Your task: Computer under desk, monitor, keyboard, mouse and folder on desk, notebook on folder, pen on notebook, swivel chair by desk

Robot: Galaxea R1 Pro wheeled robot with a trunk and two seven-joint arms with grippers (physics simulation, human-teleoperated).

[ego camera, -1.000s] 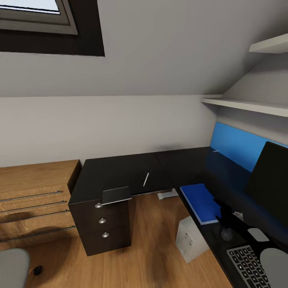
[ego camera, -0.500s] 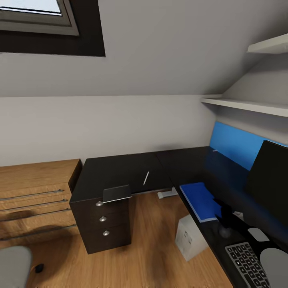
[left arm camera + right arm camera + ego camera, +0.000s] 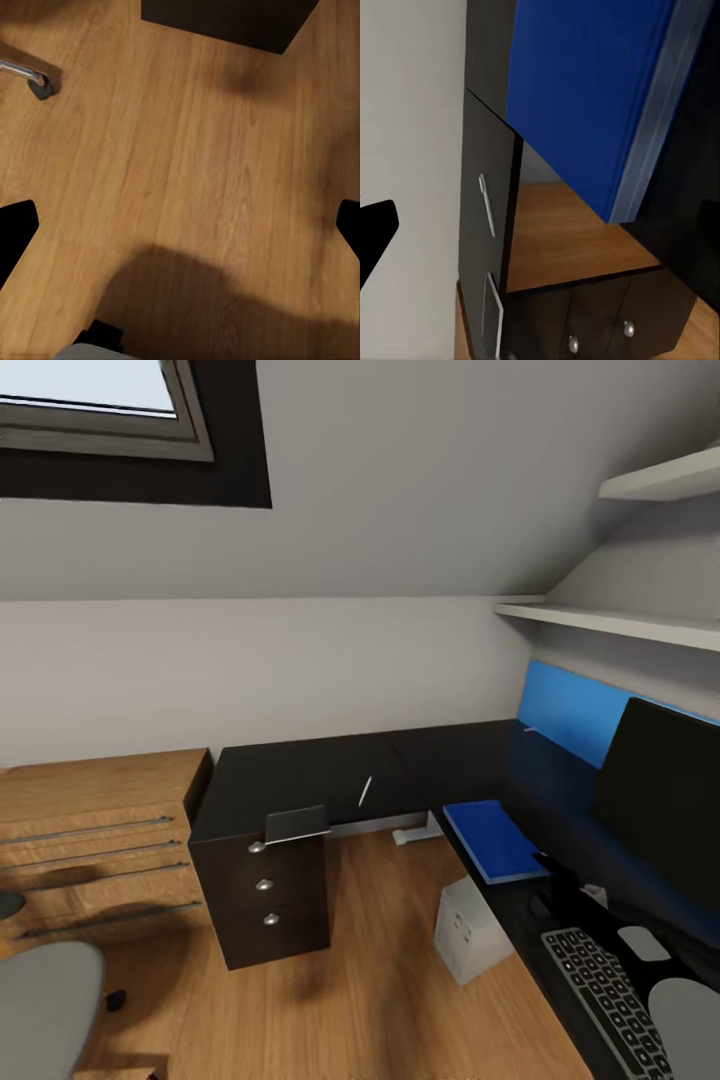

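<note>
Camera's moved back since before, so I see more keyboard [image 3: 600, 1000]. Glossy black bench [image 3: 300, 785], flat blue folder [image 3: 493, 841]; both jaws look open.

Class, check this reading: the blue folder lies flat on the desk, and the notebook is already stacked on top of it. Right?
Not quite. The folder lies on the desk, but the notebook sits apart, above the drawer unit, as the head view shows.

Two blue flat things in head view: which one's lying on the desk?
The folder, flat on the black desk near its front edge. The other is the blue panel standing upright behind the monitor.
</note>
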